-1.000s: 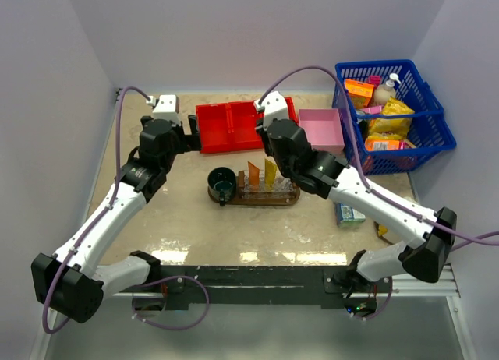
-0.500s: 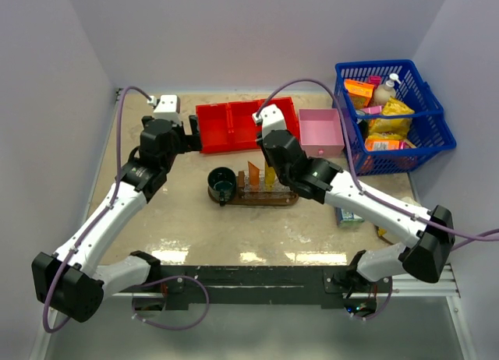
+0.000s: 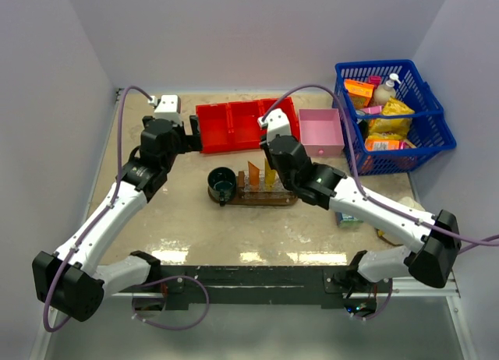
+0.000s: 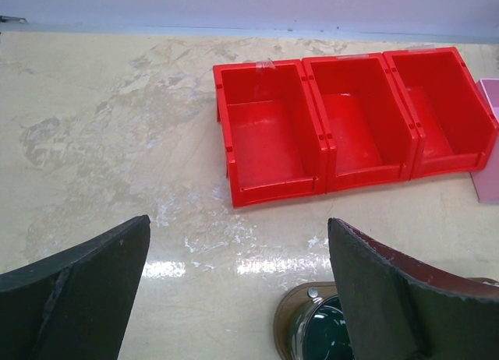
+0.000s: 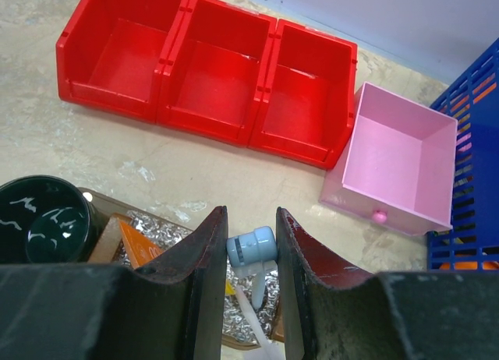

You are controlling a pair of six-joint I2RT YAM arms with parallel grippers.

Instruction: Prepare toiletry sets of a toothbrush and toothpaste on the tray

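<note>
Placing seems underway: the right gripper [image 5: 249, 217] is pinching a slim white plastic toothbrush [image 5: 251, 247] over the dark brown oval wooden tray [image 3: 290, 198], needing lowering, then releasing. The left gripper [image 4: 238, 222] is gaping wide beyond the tray's left end.

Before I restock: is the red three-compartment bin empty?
Empty. Both wrist views show bare red floors in all three compartments of the red bin.

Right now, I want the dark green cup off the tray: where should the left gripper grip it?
Probably the rim wall, from straight above, one finger inside, one outside: the dark green cup stands upright, mouth open, at the tray's left end.
</note>
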